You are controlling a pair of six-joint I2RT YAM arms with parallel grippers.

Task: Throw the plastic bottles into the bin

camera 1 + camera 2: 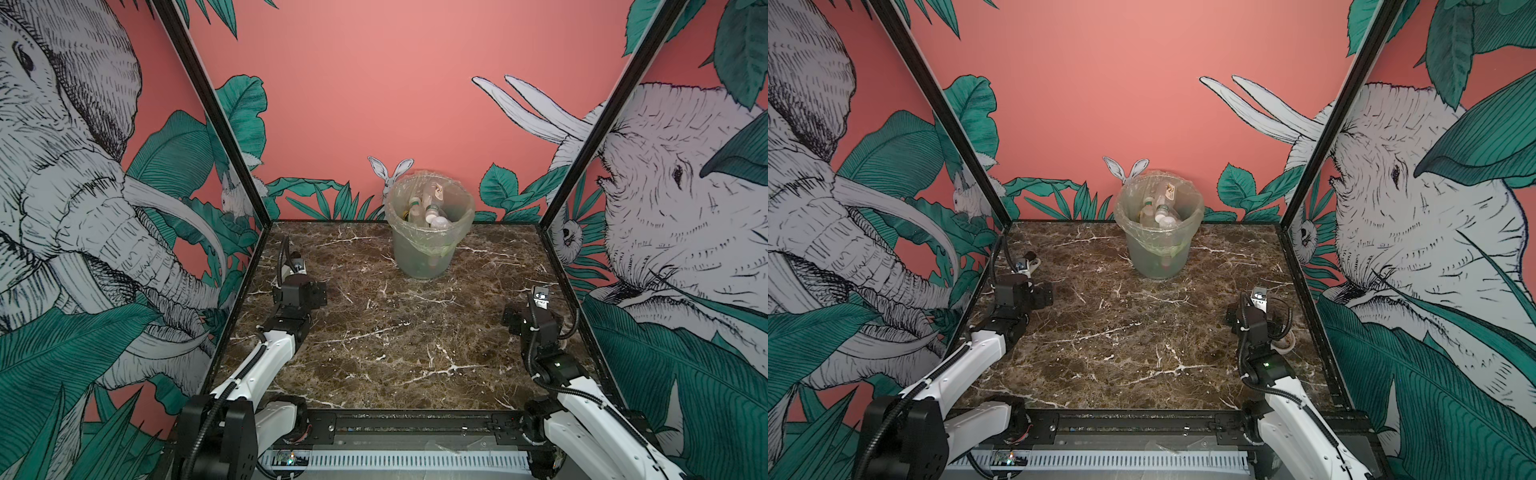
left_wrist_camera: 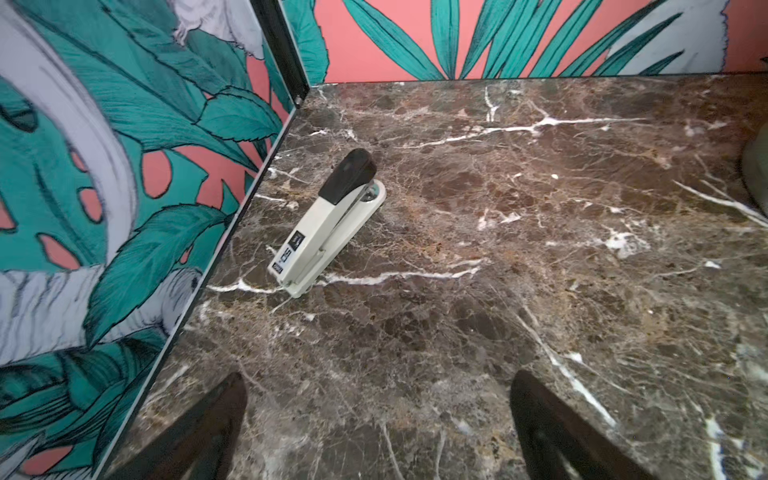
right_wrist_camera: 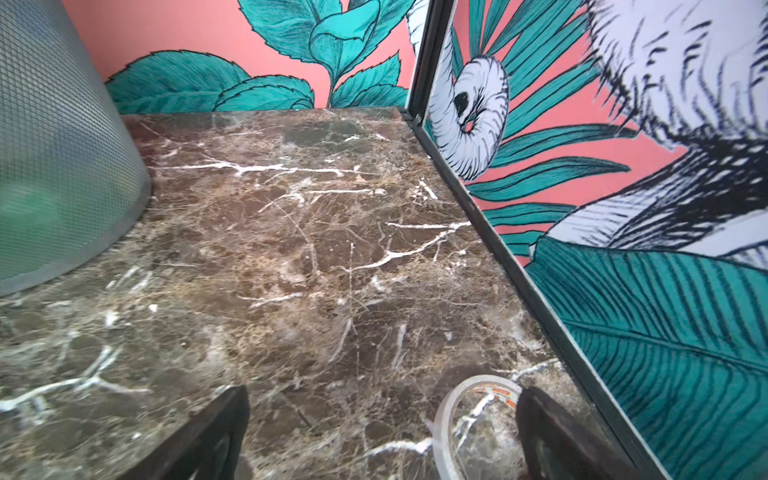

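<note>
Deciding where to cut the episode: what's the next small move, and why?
Probably draw both arms back toward rest. The plastic bottles lie inside the bin; only the stapler and tape roll show on the table. The left gripper and right gripper are open and empty.

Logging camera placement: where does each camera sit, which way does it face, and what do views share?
Top views: high over the table's near edge, looking down and forward at the bin holding plastic bottles by the back wall; left arm and right arm show.
Left wrist: low, facing the stapler by the left wall; open left gripper shows.
Right wrist: low, facing the back-right corner; open right gripper shows, tape roll by one finger.
Shared: the bin's wall shows in the right wrist and both top views.
</note>
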